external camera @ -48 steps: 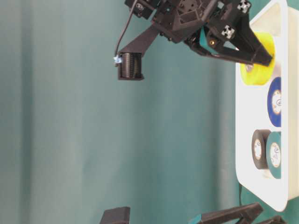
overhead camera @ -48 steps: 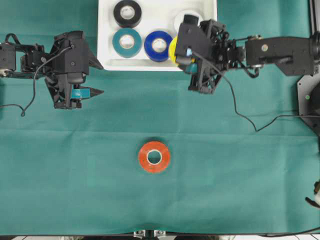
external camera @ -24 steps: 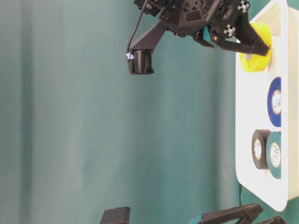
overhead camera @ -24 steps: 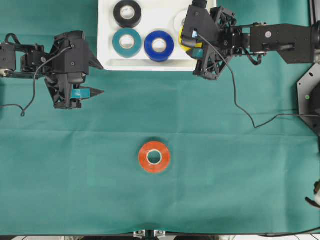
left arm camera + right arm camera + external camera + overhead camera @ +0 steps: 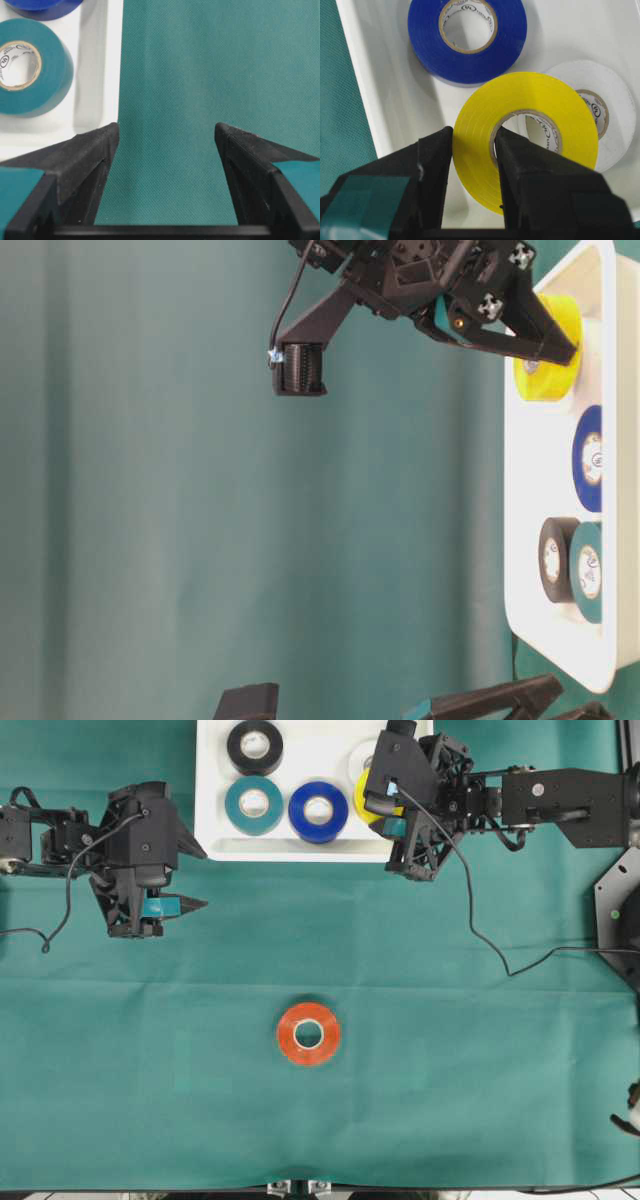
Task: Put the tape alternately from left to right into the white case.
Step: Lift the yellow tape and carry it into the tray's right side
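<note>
Yellow tape roll (image 5: 530, 145) flat, core upward, rim clenched by right gripper (image 5: 472, 165) above white case (image 5: 380, 115)

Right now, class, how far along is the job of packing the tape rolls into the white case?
Done: black roll, teal roll, blue roll and white roll lie in the shallow white plastic case. In hand: the right hand grips the yellow roll over it. Left: the red-orange roll on the green cloth.

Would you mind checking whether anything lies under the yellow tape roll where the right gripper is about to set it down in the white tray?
Yes: the white tape roll lies in the white plastic tray partly beneath the yellow tape roll that the right gripper grips by its wall. The blue tape roll sits close beside it, apart.
</note>
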